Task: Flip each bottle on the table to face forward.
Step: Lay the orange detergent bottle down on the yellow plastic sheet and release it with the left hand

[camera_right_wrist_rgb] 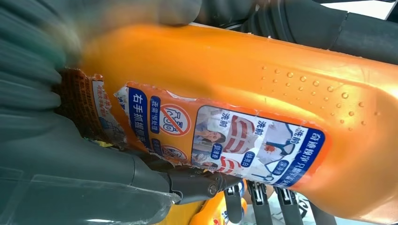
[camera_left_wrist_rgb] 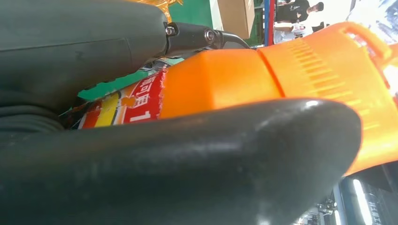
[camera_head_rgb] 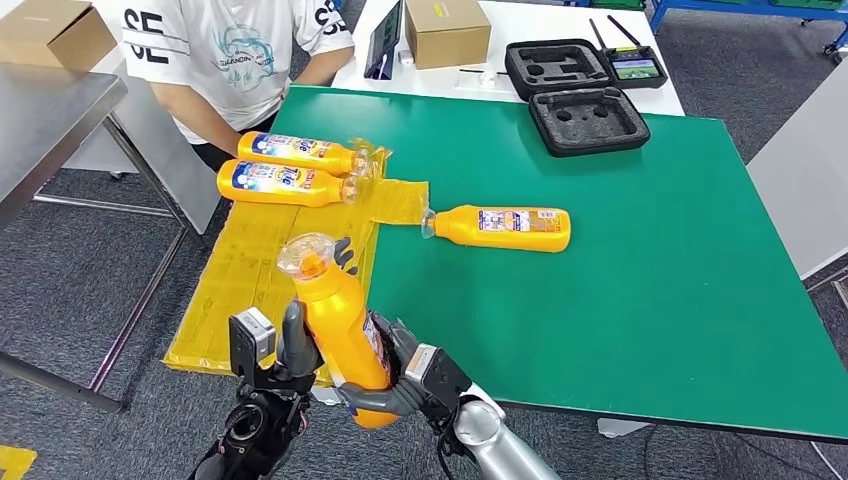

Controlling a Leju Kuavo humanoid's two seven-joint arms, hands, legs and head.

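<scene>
An orange bottle (camera_head_rgb: 335, 310) with a clear cap is held upright off the table's near left corner, over the yellow sheet (camera_head_rgb: 250, 270). My left hand (camera_head_rgb: 290, 345) is open around its left side and my right hand (camera_head_rgb: 395, 375) wraps its lower right side. The bottle's orange neck (camera_left_wrist_rgb: 281, 70) passes between my left fingers (camera_left_wrist_rgb: 187, 159) in the left wrist view. Its back label (camera_right_wrist_rgb: 225, 140) faces the right wrist camera. Two more bottles (camera_head_rgb: 295, 150) (camera_head_rgb: 285, 183) lie label-up at the table's left edge. Another bottle (camera_head_rgb: 505, 227) lies on its side mid-table.
A person in a white T-shirt (camera_head_rgb: 235, 50) sits at the far left of the green table (camera_head_rgb: 620, 300). Two black foam cases (camera_head_rgb: 585, 95) and a cardboard box (camera_head_rgb: 447, 30) stand at the back. A grey table (camera_head_rgb: 45, 120) stands at the left.
</scene>
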